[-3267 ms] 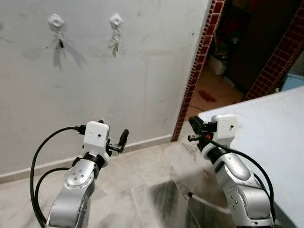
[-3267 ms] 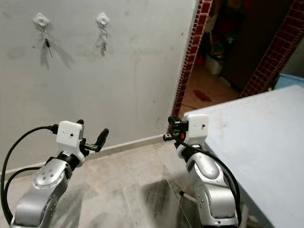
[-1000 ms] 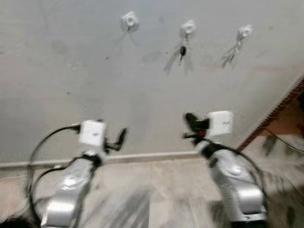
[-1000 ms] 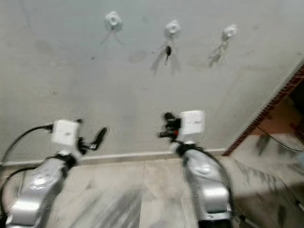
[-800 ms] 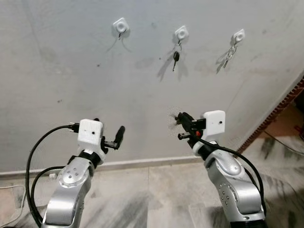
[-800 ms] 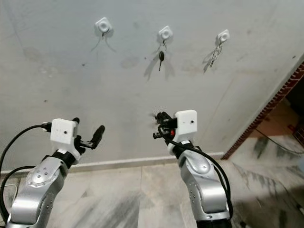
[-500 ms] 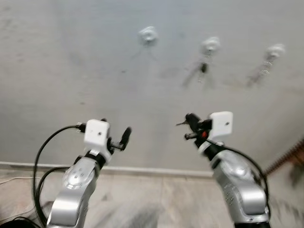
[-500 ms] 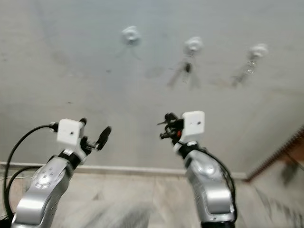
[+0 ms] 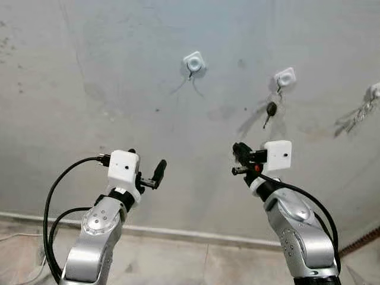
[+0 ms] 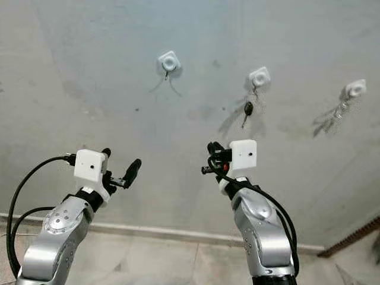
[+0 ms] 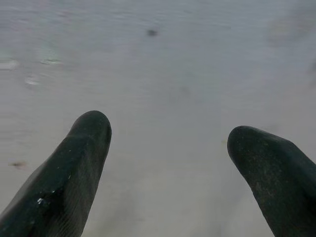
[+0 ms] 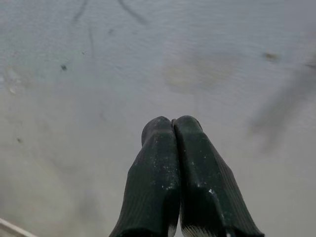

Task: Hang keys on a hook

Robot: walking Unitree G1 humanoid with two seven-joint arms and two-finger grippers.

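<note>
Before you, largest first:

1. Wall (image 9: 89, 71): pale grey, scuffed and stained, taking up nearly the whole head view. A skirting strip runs along its foot, above a tiled floor (image 9: 166, 264).
2. Left arm (image 9: 95, 237): raised toward the wall. You have the left gripper (image 11: 165, 163) released, its two black fingers spread wide with bare wall between them. Nothing is in it.
3. Right arm (image 9: 297, 231): raised likewise. You have the right gripper (image 12: 173, 131) clenched, fingertips pressed together. Whether anything is pinched between them cannot be told.
4. Three white hooks, in a row high on the wall. The left hook (image 9: 193, 61) carries no key. The middle hook (image 9: 284, 77) carries a black-headed key (image 9: 271, 111). The right hook (image 10: 355, 88) carries a silvery bunch (image 10: 340, 108).
5. The black-headed key hangs above the right gripper and slightly to its right, well apart from it. The bare left hook sits higher, between the two grippers.
</note>
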